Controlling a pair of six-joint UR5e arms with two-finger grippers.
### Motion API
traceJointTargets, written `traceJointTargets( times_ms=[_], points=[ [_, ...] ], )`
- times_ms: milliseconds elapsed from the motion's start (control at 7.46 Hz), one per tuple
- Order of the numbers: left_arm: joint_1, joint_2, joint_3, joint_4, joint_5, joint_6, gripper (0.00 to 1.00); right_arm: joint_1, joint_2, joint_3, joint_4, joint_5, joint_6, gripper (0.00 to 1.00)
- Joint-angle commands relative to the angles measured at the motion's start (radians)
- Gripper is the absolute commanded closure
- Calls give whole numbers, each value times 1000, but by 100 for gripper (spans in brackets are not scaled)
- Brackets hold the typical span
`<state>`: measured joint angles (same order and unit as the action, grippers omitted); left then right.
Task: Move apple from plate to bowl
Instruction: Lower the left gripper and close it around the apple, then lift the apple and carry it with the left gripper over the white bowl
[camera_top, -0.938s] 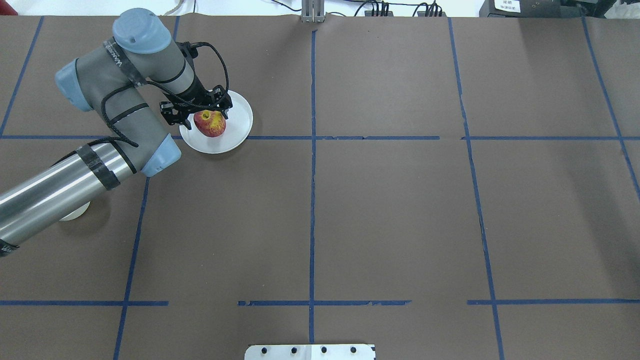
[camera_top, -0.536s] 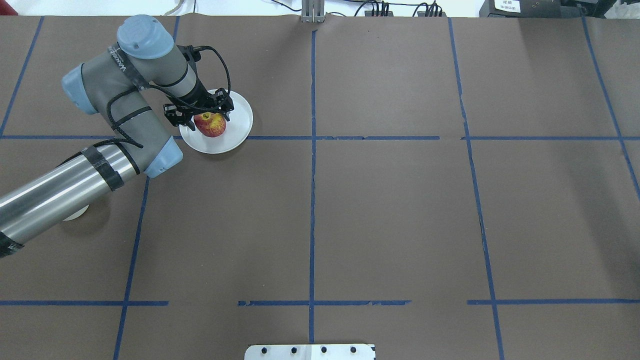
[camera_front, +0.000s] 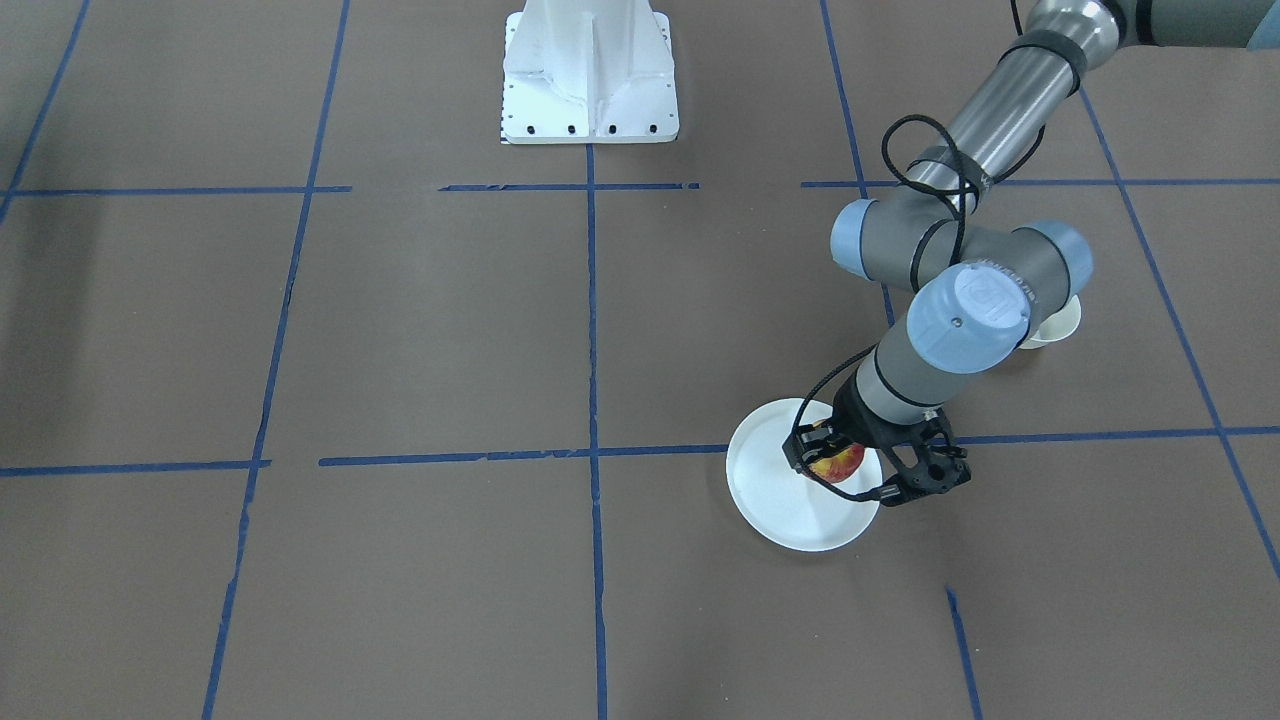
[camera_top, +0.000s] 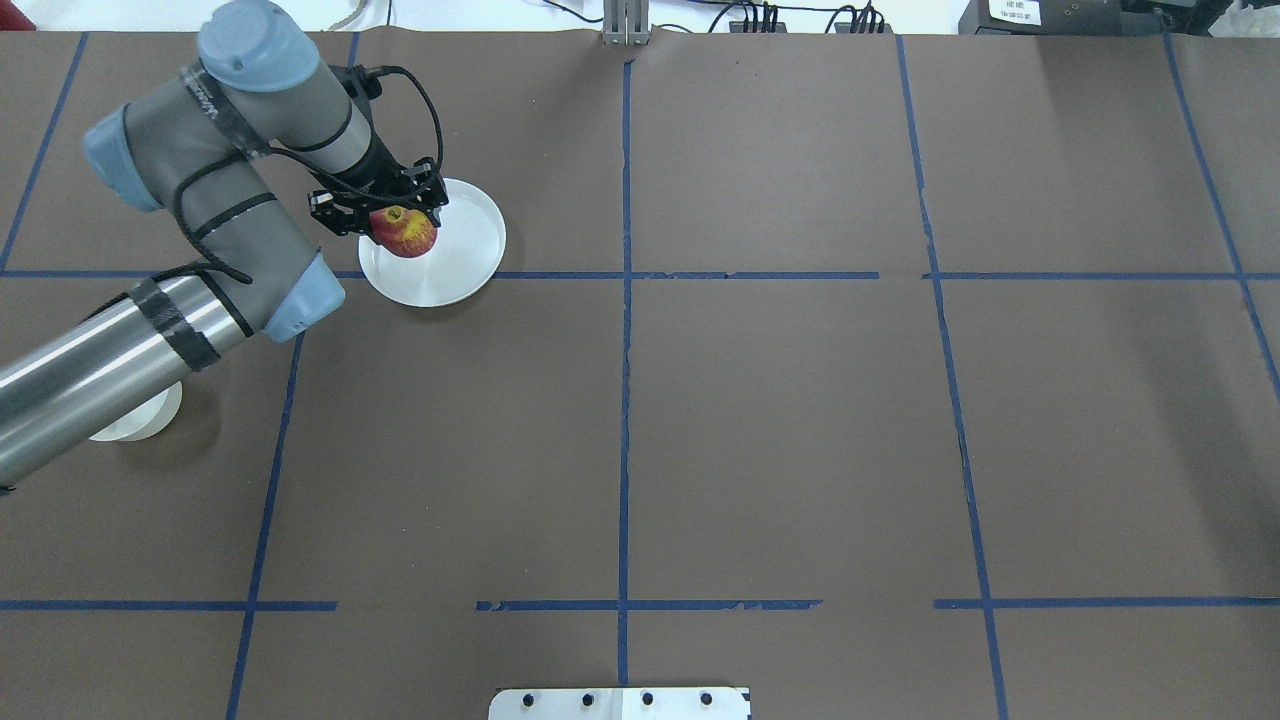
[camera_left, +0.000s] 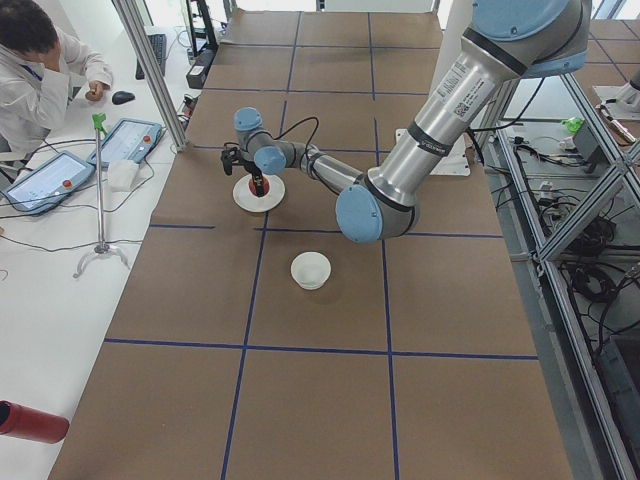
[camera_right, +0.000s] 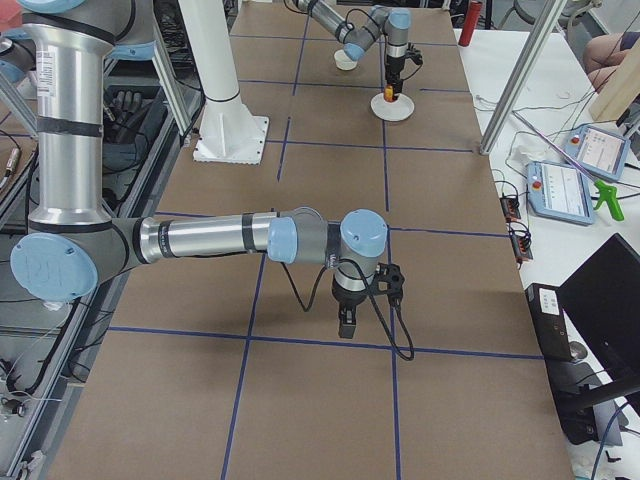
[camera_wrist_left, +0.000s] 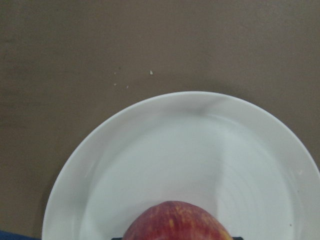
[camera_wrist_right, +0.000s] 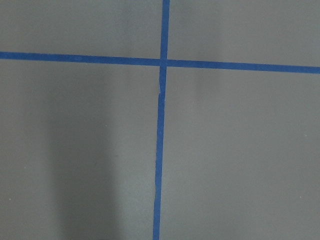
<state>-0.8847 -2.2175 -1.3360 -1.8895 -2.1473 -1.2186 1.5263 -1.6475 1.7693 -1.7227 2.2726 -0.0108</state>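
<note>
The red and yellow apple (camera_top: 404, 232) is held between the fingers of my left gripper (camera_top: 398, 220), which is shut on it just above the left part of the white plate (camera_top: 462, 252). The front-facing view shows the apple (camera_front: 840, 462) over the plate (camera_front: 790, 505). In the left wrist view the apple's top (camera_wrist_left: 177, 222) sits at the bottom edge over the plate (camera_wrist_left: 200, 145). The small off-white bowl (camera_top: 135, 417) stands nearer the robot, partly hidden under the left arm; it shows whole in the exterior left view (camera_left: 311, 270). My right gripper (camera_right: 345, 322) hangs over bare table; I cannot tell whether it is open.
Brown table paper with a grid of blue tape lines (camera_top: 624, 300). The white robot base (camera_front: 590, 75) stands at the table's robot-side edge. An operator (camera_left: 40, 75) sits beyond the far side with tablets.
The left gripper closed in on the apple, then moved up and to the left with it. The arm's elbow swung left, which uncovered more of the bowl.
</note>
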Motion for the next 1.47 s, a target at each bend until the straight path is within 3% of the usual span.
traceJointTargets(
  times_ms=[0,268,402,670,804,1072,1340],
  points=[
    [-46,228,-356,124,0,130,100,0,0,-1,0,-1,0,0],
    [-49,474,-510,109,1,241,100,0,0,1,0,-1,0,0],
    [-50,613,-531,30,3,281,100,0,0,-1,0,-1,0,0],
    [-50,853,-519,-269,10,284,100,0,0,-1,2,-1,0,0],
    [-48,880,-487,-343,12,280,100,0,0,-1,0,-1,0,0],
    [-39,805,-448,-335,35,272,100,0,0,-1,0,-1,0,0],
    [-37,797,-459,-335,64,274,100,0,0,1,0,-1,0,0]
  ],
)
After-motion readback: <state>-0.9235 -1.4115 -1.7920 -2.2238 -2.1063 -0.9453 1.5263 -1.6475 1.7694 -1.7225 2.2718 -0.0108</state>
